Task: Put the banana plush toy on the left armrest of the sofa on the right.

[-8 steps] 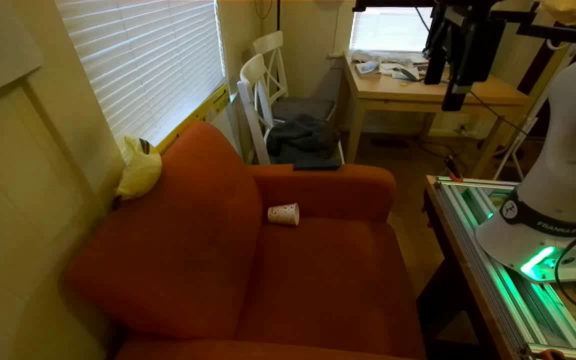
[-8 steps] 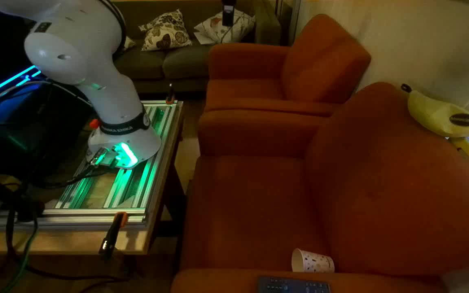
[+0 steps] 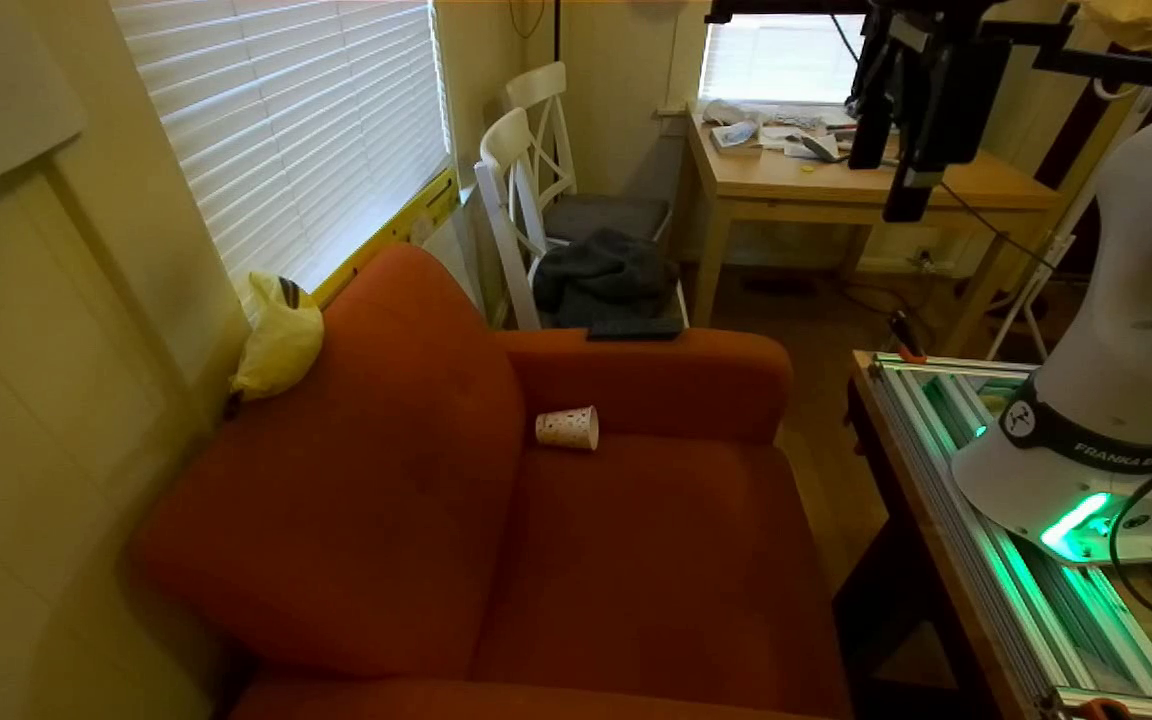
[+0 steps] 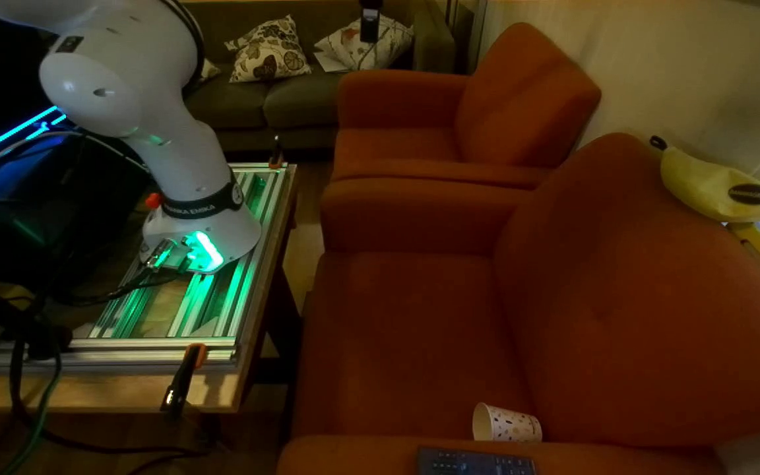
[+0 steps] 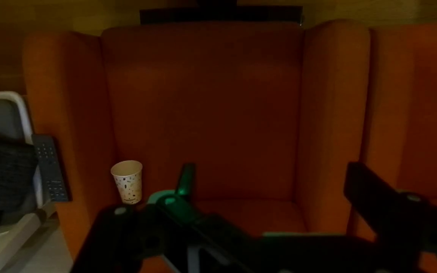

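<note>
The banana plush toy (image 3: 281, 340), pale yellow with dark ends, rests on top of the backrest of a rust-orange sofa (image 4: 406, 316), against the wall by the window. It also shows in an exterior view as a curved yellow plush (image 4: 710, 188), but is out of the wrist view. Seen from the robot's side, this is the right-hand sofa; its left armrest (image 4: 413, 204) adjoins the neighbouring orange sofa and carries nothing. My gripper (image 5: 271, 176) hangs above the seat, its fingers (image 5: 362, 182) wide apart with nothing between them. In an exterior view the gripper (image 3: 886, 185) is high up.
A speckled paper cup (image 5: 128, 182) lies on the seat beside the armrest bearing a dark remote (image 5: 51, 167). The neighbouring orange sofa (image 4: 413, 145) stands alongside. White chairs (image 3: 511, 190) and a wooden desk (image 3: 866, 185) are beyond. The robot's table (image 4: 241, 369) faces the sofas.
</note>
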Controlling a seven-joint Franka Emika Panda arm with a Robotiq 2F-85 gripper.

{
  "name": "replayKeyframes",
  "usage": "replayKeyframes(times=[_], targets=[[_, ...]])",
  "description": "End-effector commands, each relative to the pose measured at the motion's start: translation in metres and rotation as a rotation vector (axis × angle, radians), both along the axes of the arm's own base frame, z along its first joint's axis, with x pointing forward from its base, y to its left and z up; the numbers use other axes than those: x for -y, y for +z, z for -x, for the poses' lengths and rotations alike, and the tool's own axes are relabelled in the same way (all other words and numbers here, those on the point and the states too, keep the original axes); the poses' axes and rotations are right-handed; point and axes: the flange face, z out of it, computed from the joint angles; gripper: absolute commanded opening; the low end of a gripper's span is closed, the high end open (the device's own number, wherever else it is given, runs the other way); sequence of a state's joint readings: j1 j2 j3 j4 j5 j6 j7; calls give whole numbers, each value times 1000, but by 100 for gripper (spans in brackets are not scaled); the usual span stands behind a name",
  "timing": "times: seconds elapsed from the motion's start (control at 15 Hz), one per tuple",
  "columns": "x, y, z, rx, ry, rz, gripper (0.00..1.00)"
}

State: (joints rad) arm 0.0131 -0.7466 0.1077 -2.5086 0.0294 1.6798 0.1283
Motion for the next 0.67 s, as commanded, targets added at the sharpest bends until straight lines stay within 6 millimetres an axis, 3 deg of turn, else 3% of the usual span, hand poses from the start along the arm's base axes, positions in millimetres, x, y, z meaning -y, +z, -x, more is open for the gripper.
replayKeyframes(times=[0.0, 0.27, 0.6], targets=[[12, -3, -16, 38, -99, 26, 100], [42, -12, -60, 159, -333, 7, 100], [66, -26, -114, 292, -492, -25, 100]])
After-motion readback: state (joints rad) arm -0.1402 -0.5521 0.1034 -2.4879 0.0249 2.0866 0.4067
